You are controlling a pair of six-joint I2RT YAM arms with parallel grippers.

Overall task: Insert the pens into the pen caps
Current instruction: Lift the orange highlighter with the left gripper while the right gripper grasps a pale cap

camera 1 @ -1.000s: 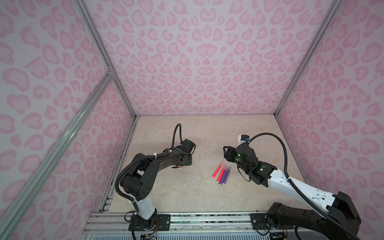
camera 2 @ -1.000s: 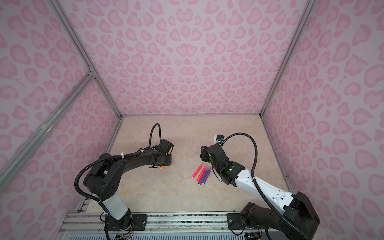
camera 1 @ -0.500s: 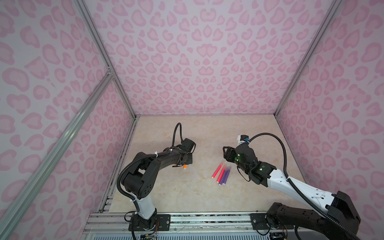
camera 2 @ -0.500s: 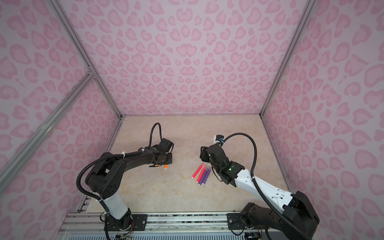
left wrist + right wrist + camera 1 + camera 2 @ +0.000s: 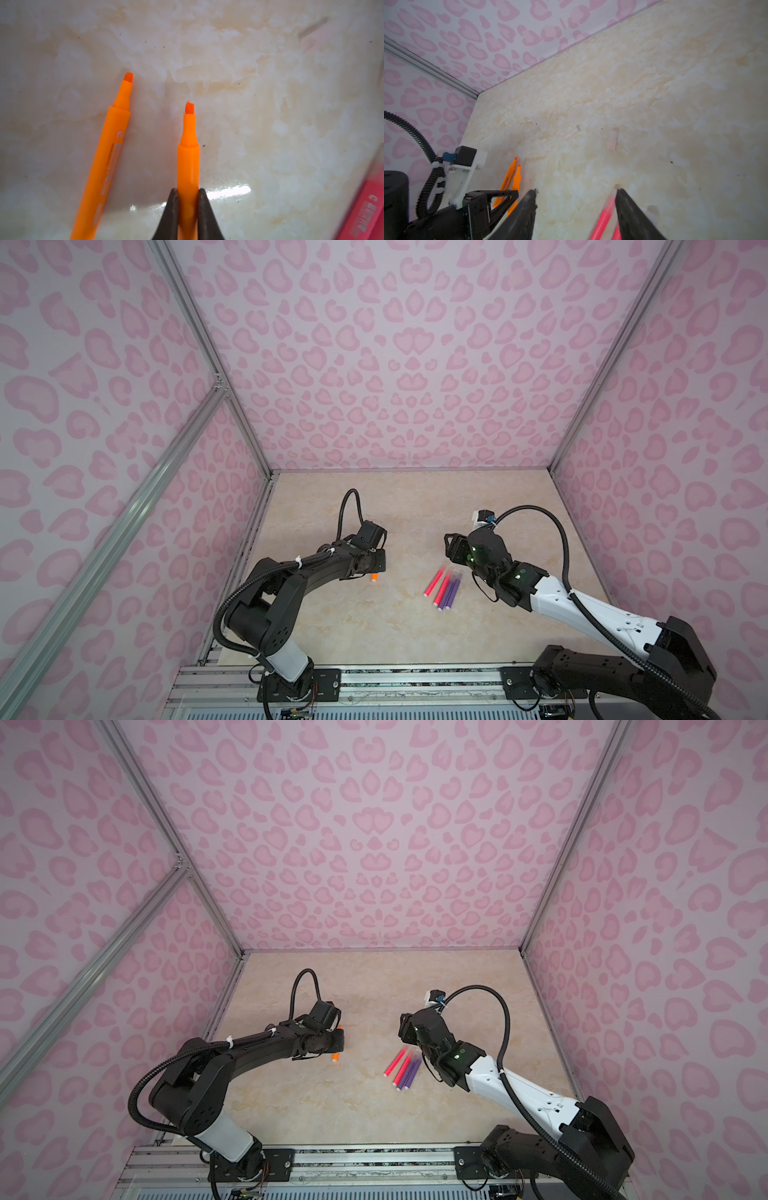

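Jaws of the left gripper [image 5: 188,194] are clenched on an orange highlighter [image 5: 188,158], pinching the barrel well back from the chisel tip. That leaves the whole nose bare, just what you want if it's going into a cap. Whether it's lifted clear of the table, I can't tell. Its twin, the second orange highlighter [image 5: 104,162], lies just beside it on the marble-look tabletop [image 5: 270,104], uncapped too. Across the way, the right gripper [image 5: 576,190] hangs with its jaws spread and nothing between them, well above a pink highlighter [image 5: 603,218]. In a top view the pinks lie in a tight row with the purple highlighters [image 5: 451,593]. And the pen caps [image 5: 612,140]? Two pale little sleeves lie loose further out on the table, well apart from every pen. My read: pen secured, cap not yet fetched, and the free gripper looks best placed to go for one.
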